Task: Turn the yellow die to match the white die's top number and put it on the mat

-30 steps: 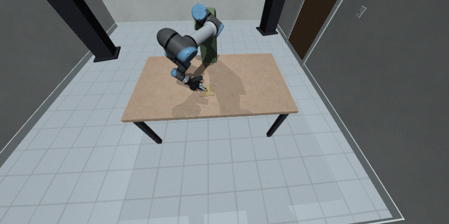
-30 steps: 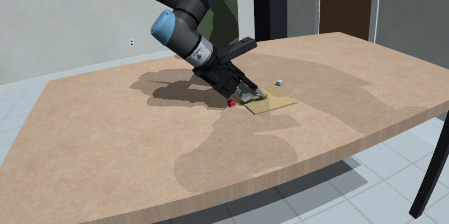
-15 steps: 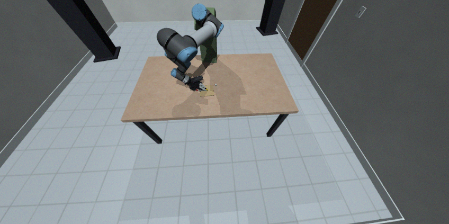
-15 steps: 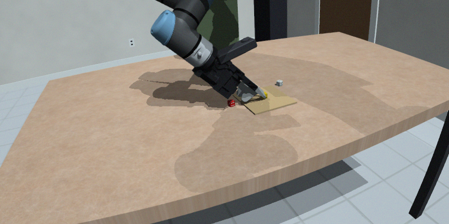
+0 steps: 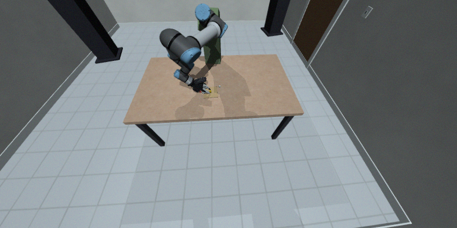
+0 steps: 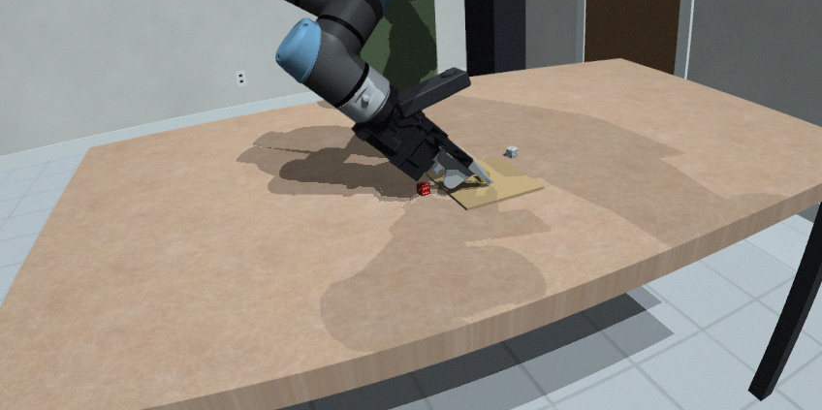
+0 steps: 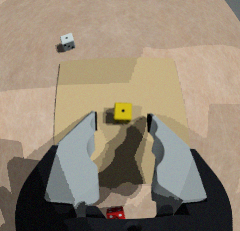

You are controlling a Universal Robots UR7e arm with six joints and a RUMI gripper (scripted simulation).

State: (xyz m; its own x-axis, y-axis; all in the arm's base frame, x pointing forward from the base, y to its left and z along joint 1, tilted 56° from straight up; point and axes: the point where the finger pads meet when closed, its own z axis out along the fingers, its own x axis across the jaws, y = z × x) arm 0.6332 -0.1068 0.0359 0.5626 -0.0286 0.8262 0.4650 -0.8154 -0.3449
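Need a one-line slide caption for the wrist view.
Open gripper poised at the yellow die, one pip facing the camera, on the tan mat; white die off-mat beyond, red die behind the fingers.

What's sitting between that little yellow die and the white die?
No object: the wrist view shows only tan mat, then bare wooden table, between the yellow die and the white die.

One pip on yellow die [image 7: 123, 111].
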